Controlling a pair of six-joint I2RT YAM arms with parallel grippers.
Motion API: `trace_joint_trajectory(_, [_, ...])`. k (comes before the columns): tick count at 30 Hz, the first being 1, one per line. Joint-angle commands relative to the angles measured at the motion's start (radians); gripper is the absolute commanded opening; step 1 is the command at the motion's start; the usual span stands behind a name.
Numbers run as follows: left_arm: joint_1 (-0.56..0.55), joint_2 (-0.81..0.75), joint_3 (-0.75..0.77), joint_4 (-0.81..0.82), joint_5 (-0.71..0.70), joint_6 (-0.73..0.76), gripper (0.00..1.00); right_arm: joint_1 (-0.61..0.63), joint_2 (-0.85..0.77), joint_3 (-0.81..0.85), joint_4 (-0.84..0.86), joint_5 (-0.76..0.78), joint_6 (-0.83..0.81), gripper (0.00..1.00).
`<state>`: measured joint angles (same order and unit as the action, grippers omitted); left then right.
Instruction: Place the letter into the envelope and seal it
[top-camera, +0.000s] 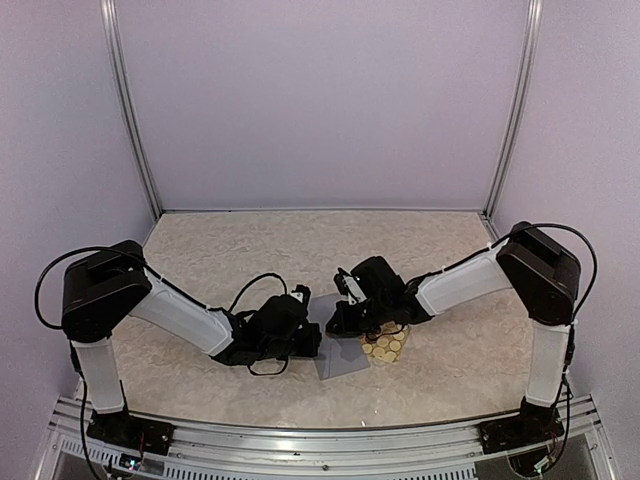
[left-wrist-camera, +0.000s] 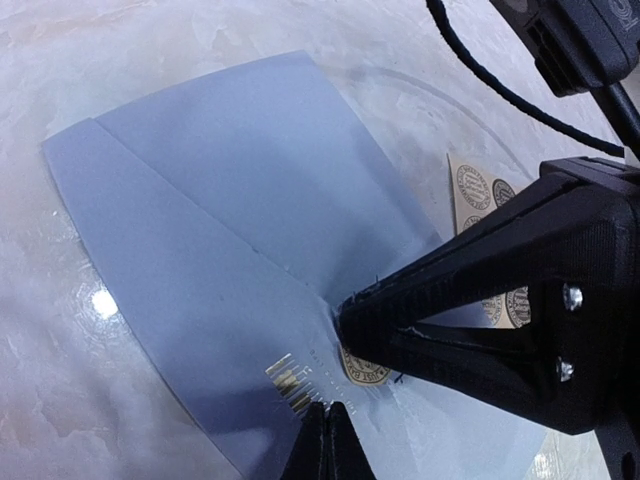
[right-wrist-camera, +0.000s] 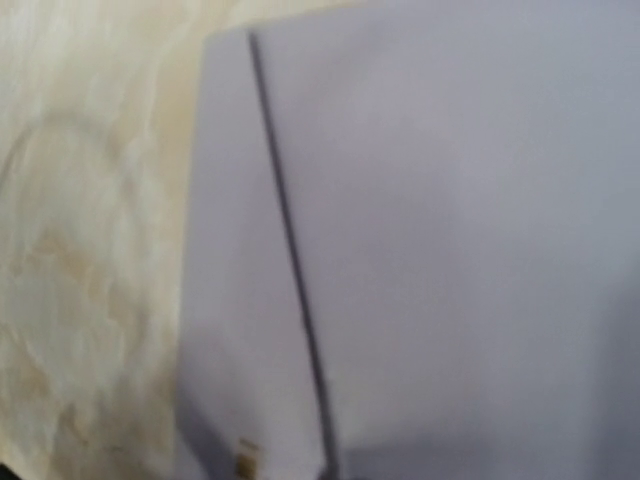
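The grey-lavender envelope lies flat between the arms with its triangular flap folded down. It fills most of the blurred right wrist view. My right gripper is shut, and its tip presses at the flap's point, on the edge of a round tan sticker. My left gripper is shut, and its fingertips rest on the envelope beside a small gold ornament. The letter is not in view. The right gripper's own fingers do not show in its wrist view.
A tan sheet of round stickers lies against the envelope's right edge and is partly hidden behind my right gripper in the left wrist view. A black cable crosses above. The table is beige marble, with pale walls around it.
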<state>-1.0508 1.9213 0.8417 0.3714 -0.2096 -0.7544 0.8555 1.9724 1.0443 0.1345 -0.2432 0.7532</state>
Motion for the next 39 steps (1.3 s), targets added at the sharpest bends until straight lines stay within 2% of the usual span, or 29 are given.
trace_joint_trajectory(1, [-0.008,0.029,-0.050,-0.169,0.011,0.012,0.00,-0.030,0.045,-0.002,-0.044,0.067,0.011,0.00])
trace_joint_trajectory(14, [-0.008,0.022,-0.058,-0.170,0.005,0.007,0.00,-0.048,0.062,-0.012,-0.059,0.089,0.026,0.00])
trace_joint_trajectory(25, [-0.008,-0.010,-0.043,-0.175,0.006,0.013,0.00,-0.057,0.001,-0.030,-0.041,0.081,0.005,0.00])
trace_joint_trajectory(29, [-0.008,-0.098,-0.014,-0.213,-0.044,0.029,0.09,-0.055,-0.112,-0.050,-0.037,0.079,-0.032,0.02])
trace_joint_trajectory(31, [-0.008,-0.167,-0.006,-0.233,-0.070,0.043,0.17,-0.055,-0.174,-0.059,-0.046,0.086,-0.059,0.14])
trace_joint_trajectory(32, [-0.007,-0.203,-0.001,-0.241,-0.082,0.052,0.21,-0.057,-0.204,-0.062,-0.054,0.092,-0.075,0.24])
trace_joint_trajectory(35, [0.000,-0.287,0.014,-0.273,-0.121,0.083,0.37,-0.059,-0.287,-0.066,-0.092,0.129,-0.119,0.47])
trace_joint_trajectory(39, [0.060,-0.354,0.010,-0.282,-0.134,0.122,0.70,-0.082,-0.359,-0.086,-0.107,0.173,-0.184,0.74])
